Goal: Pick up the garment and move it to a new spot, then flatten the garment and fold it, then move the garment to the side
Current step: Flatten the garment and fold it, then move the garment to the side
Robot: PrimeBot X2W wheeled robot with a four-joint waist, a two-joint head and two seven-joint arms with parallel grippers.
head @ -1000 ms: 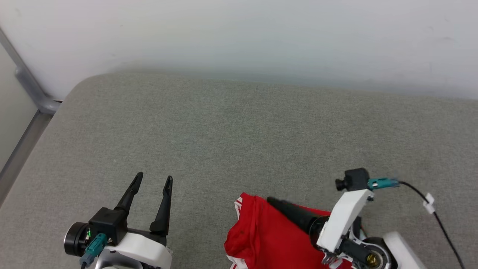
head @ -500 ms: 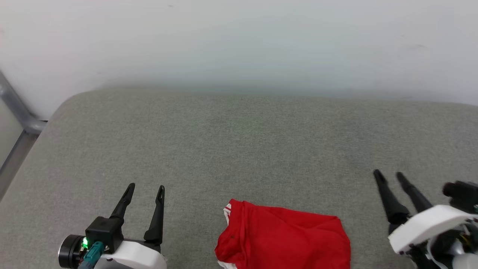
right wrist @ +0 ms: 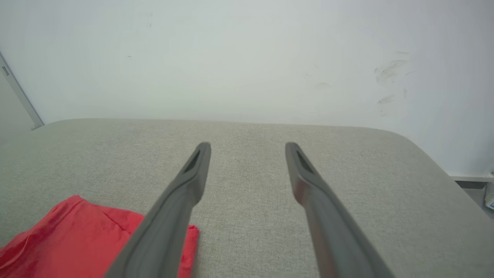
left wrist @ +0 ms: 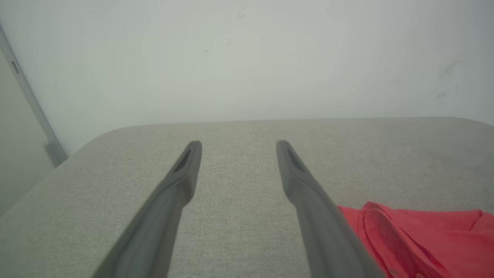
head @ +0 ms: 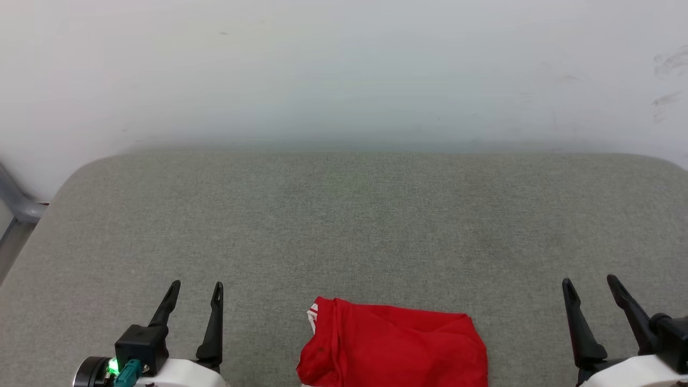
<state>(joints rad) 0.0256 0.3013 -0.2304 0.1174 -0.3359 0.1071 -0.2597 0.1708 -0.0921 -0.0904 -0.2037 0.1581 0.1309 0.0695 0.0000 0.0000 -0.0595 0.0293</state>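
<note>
Soft, even, bright, diffuse light fills every view; shadows are faint, a dim band where the pale wall (head: 344, 80) meets the grey woven fabric surface (head: 344, 226). The head view is crisp. Both wrist views are milky and low-contrast; the left claw (left wrist: 236, 144) shows long dark fingers (left wrist: 181, 185) washed grey, blurring toward the bottom edge.

Blk tapered fingers (head: 213, 322), wht wrists (head: 185, 377), grn LED (head: 113, 367)
</note>
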